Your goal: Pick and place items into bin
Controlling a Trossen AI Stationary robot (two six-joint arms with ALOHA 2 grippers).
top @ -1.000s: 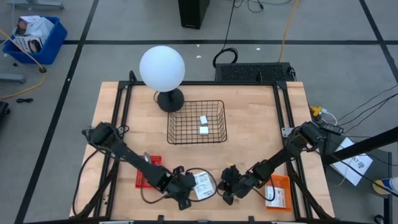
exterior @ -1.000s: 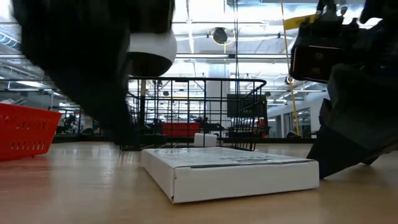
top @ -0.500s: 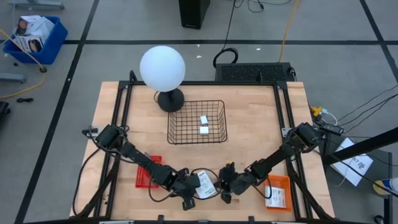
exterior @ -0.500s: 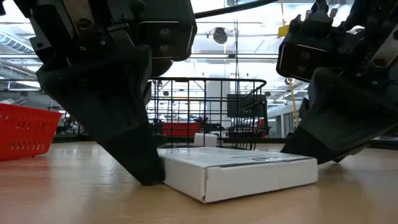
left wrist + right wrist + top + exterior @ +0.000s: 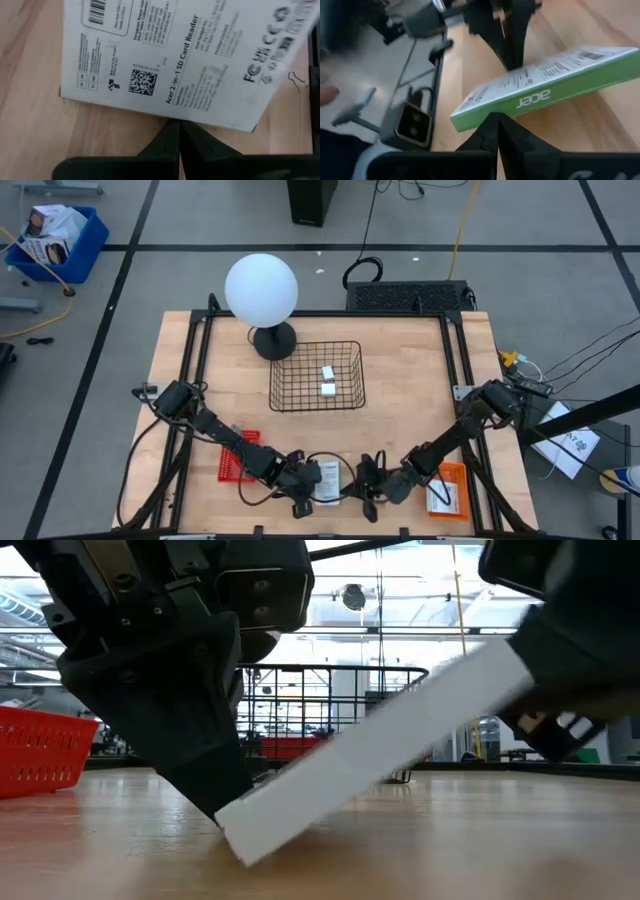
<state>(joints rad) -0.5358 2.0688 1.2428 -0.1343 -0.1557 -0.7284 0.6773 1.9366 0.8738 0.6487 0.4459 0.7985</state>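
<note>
White box (image 5: 370, 755) tilted, low end lower left, high end upper right, we see closed left end effector (image 5: 215, 802) and right end effector (image 5: 372, 493) pinching its ends, bare wooden bench (image 5: 450, 840) lower right.

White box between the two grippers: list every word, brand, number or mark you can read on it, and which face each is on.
"Acer 2-in-1 SD Card Reader": printed face of the white box, left wrist view.
"FC", "UK CA", "CE" marks: same face, near one edge.
"acer": green side of the box, right wrist view.
Barcode, QR code and fine print: too small to read.
Elsewhere on the table: nothing legible.
</note>
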